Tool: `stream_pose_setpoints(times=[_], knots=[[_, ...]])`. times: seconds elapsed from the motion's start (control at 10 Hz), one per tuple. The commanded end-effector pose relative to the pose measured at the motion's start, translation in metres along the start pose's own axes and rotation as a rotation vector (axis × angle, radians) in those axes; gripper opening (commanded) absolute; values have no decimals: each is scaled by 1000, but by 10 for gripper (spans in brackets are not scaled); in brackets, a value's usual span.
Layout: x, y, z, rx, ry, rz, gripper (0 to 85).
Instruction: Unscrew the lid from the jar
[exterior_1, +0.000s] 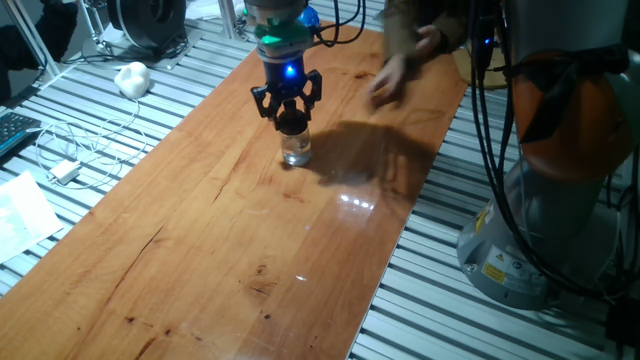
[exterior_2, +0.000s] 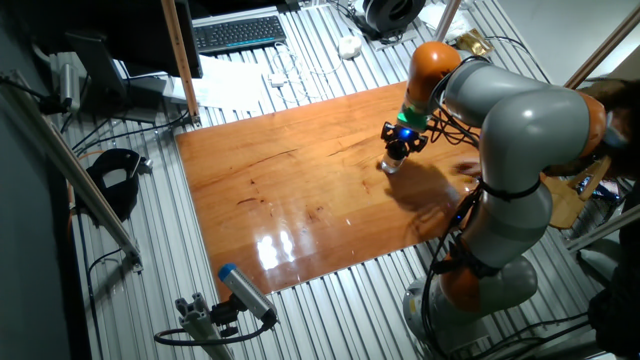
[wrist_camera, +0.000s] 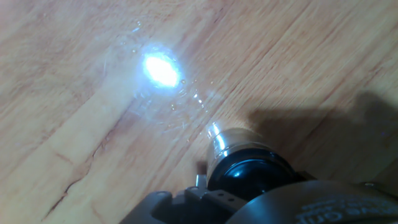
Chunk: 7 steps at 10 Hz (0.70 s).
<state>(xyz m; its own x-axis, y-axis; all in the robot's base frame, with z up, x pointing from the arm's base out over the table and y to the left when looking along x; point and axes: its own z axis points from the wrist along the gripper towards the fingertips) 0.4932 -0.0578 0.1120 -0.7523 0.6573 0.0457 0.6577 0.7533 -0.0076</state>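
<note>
The jar (exterior_1: 296, 150) is small, clear glass and stands upright on the wooden table (exterior_1: 200, 250), towards its far end. The black lid (exterior_1: 291, 122) sits on top of it. My gripper (exterior_1: 290, 116) comes straight down from above, its fingers closed around the lid. The other fixed view shows the same: gripper (exterior_2: 398, 150) on top of the jar (exterior_2: 392, 165). In the hand view the lid (wrist_camera: 252, 177) and the jar's glass shoulder (wrist_camera: 229, 140) sit at the bottom edge, partly hidden by the hand's body (wrist_camera: 311, 208).
A person's hand (exterior_1: 400, 62) hovers over the table's far right, close behind the jar. My arm's base (exterior_1: 560, 200) stands off the right edge. A white object (exterior_1: 132, 78), cables (exterior_1: 70, 160) and a keyboard (exterior_2: 238, 33) lie on the slatted surface around the table.
</note>
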Motion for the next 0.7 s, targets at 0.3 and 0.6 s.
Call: stream_pose_setpoints(times=[0.3, 0.6], knots=[[0, 0, 0, 2, 5, -69, 170], [0, 2, 2, -9, 13, -68, 170]])
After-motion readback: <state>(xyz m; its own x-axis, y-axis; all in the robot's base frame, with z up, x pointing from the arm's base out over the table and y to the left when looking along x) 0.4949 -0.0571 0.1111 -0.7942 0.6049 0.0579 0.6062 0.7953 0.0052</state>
